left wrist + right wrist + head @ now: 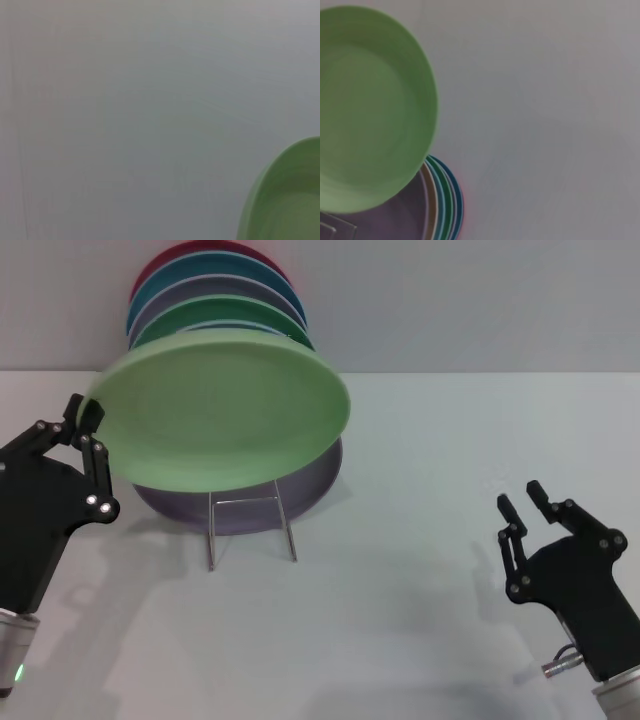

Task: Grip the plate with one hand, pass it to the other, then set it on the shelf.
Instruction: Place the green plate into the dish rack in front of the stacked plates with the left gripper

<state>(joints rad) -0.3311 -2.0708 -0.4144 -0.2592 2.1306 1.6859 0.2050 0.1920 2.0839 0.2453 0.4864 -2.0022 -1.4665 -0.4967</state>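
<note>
A: Where's the plate (pixel 225 415)?

B: In the air, tilted, above and in front of the rack (pixel 250 525) with its stacked plates (pixel 215 295). The left gripper (pixel 88 420) has its fingers clamped on the plate's rim at the robot's left edge. Nothing else supports it.

A: So which step is this?

B: I'd judge the first grip is made and setting the plate in the rack comes next. The plate is neither in the other hand nor on the rack.

A: And the right gripper (pixel 528 502)?

B: Low on the right over the table (pixel 450 440), fingers spread, holding nothing, well apart from the plate.

A: What does the next move call for?

B: Probably bringing the plate down into the front of the rack with the left gripper. The left should release only once the plate rests in the rack. A lilac plate (pixel 240 502) already stands at the rack's front.
</note>
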